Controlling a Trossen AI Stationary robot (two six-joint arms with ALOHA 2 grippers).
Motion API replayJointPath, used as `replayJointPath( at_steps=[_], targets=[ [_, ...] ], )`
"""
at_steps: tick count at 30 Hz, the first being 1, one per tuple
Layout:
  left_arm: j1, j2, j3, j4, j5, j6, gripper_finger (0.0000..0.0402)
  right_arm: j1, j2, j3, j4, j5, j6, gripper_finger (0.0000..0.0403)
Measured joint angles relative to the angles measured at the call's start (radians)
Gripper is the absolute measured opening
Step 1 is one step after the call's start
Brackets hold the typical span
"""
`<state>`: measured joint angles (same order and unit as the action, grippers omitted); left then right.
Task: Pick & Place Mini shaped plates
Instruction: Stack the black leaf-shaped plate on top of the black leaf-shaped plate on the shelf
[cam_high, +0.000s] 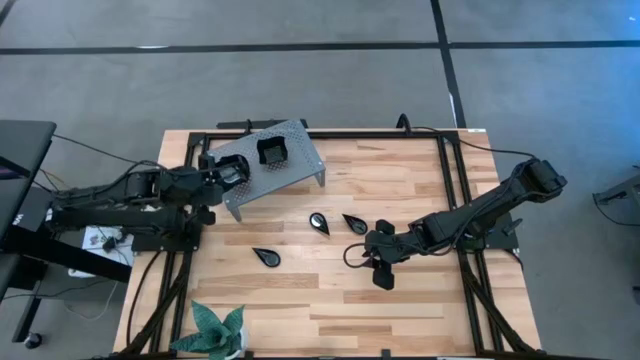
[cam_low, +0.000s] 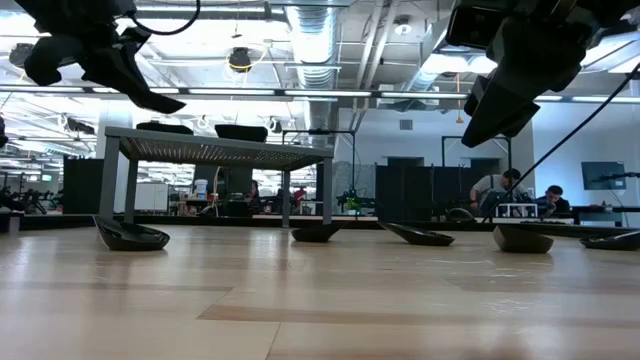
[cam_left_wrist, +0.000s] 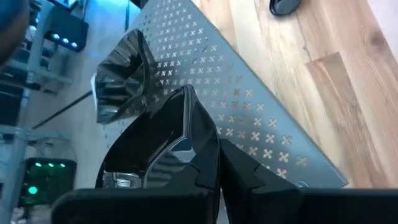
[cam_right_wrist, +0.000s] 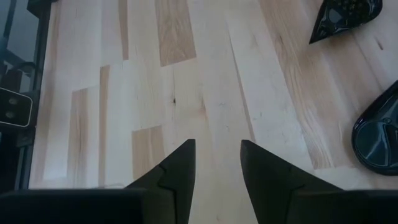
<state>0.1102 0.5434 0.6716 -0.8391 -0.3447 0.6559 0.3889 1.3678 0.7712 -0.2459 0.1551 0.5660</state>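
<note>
You have 1 plate (cam_high: 271, 152) on the stand (cam_high: 300, 150); your left hand (cam_high: 232, 172) pinches a 2nd (cam_left_wrist: 155, 143) over it. 5 teardrop plates (cam_high: 319, 223) wait on the worktop (cam_high: 400, 300); right hand (cam_high: 380, 262) hovers part open, empty.

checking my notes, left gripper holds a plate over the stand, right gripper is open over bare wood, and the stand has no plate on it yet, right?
Not quite: the stand already carries one plate, as the high view shows. The rest holds: the left gripper is shut on a plate over the stand, and the right gripper is open over bare wood.
</note>
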Motion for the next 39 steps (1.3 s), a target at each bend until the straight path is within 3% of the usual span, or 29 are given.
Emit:
replayJointPath(
  at_steps=[8,14,21,31,34,39],
  targets=[
    [0.130,0.000,0.000,0.004,0.033,0.002,0.0008,-0.001,0.000,0.000,-0.001,0.000,0.000,0.0123],
    [0.187,0.009,0.000,0.013,0.161,0.002,0.0010,-0.024,0.000,0.000,0.000,-0.004,-0.049,0.0123],
    [0.225,0.028,0.000,0.022,0.163,0.002,0.0011,-0.059,0.001,0.000,-0.001,-0.075,-0.078,0.0123],
    [0.267,0.047,-0.023,0.063,0.163,-0.006,0.0022,-0.064,0.001,0.000,-0.004,-0.080,-0.079,0.0123],
    [0.279,0.051,-0.084,0.115,0.132,-0.005,0.0036,-0.064,0.001,0.000,-0.004,-0.080,-0.079,0.0123],
    [0.248,0.044,-0.102,0.148,-0.054,-0.002,0.0065,-0.064,0.001,0.000,-0.004,-0.080,-0.079,0.0123]
  ],
)
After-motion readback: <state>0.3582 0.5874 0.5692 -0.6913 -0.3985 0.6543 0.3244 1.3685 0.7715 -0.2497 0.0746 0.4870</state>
